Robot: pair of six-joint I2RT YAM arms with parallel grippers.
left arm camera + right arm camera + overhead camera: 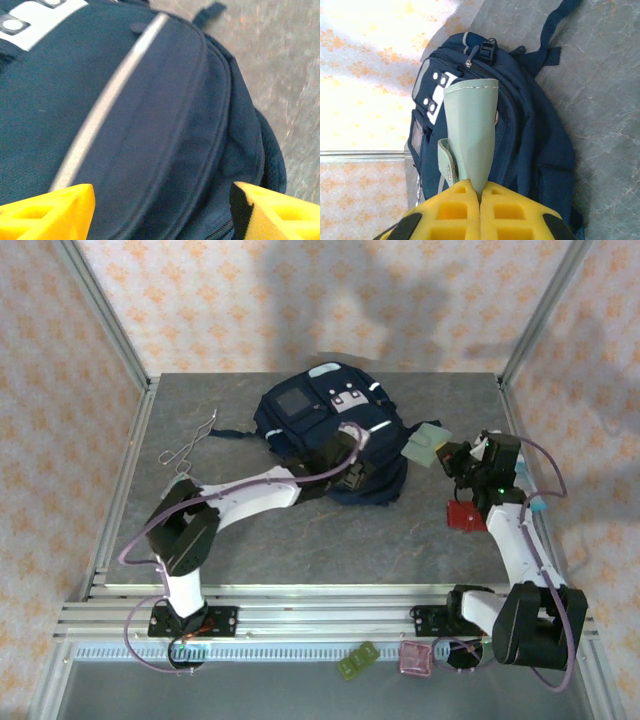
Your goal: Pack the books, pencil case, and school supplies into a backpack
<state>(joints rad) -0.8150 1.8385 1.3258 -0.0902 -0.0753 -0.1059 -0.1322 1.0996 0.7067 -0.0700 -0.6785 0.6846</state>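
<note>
- You are on the packing step: one small thing is up in the air, and it is not yet going into the backpack (320, 415).
- The backpack is lying flat in the middle of the surface (300, 540), a bit toward 12 o'clock in the top view.
- Your right pincer (481, 192) is squeezing shut on the thin edge of a pale green pouch (470, 130).
- It is holding that pouch off the surface, just beside the backpack at about 3 o'clock.
- Your left pincer (162, 192) is standing spread wide and is holding nothing.
- It is hovering right over the dark blue cloth at the backpack's 5 o'clock edge, next to a zip line.
- From these pictures you cannot tell if any pocket is unzipped.
- Next, I think, the left pincer is going to need a hold on the cloth or a zip pull, so a mouth is gaping open.
- Then the right one can be sliding the pouch in, thin edge first.
- A small red thing (463, 515) is lying at 4 o'clock and a scissor-like metal tool at 9 o'clock, both apart from the backpack.
</note>
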